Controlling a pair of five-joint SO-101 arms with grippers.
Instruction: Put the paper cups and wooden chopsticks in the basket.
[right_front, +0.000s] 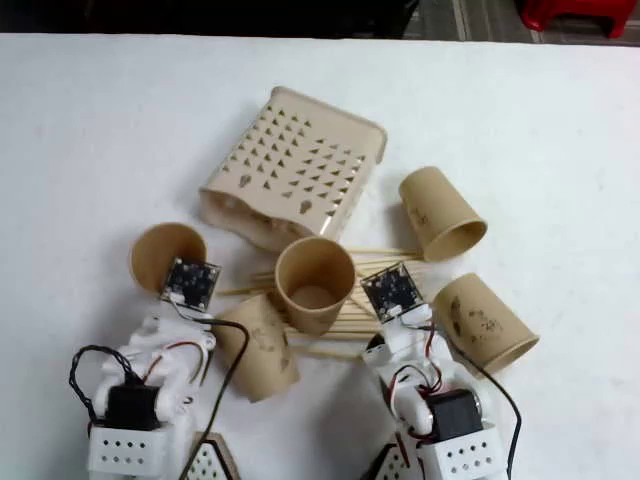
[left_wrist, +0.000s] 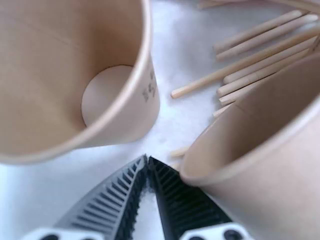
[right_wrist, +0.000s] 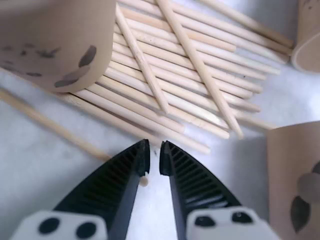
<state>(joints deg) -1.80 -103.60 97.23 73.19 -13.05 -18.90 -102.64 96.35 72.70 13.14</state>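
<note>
A white surface (right_front: 90, 130) runs to a far edge at 12 o'clock, with dark floor and a red stool (right_front: 580, 12) beyond it. Near the middle the cream basket (right_front: 295, 165) lies tipped over, a perforated face up. An upright paper cup (right_front: 315, 283) stands just beside it at 6 o'clock, on the spread of wooden chopsticks (right_front: 365, 262), which fan out toward 3 and 9 o'clock.

Four more cups ring that spot:
- a second upright cup (right_front: 167, 258) at 9 o'clock
- a cup on its side (right_front: 255, 345) at 7 o'clock
- a printed cup on its side (right_front: 485, 322) at 4 o'clock
- another lying cup (right_front: 440, 212) at 2 o'clock

The left arm (right_front: 140, 390) sits at 7 o'clock. Its jaws meet at the tips and hold nothing, low in the tight gap between two cup walls.

The right arm (right_front: 430, 390) sits at 5 o'clock. Its jaws stand a narrow slit apart, empty, just short of the chopstick bundle (right_wrist: 175, 75), with cups crowding either side.

Bare surface opens widely toward 9, 12 and 3 o'clock.
</note>
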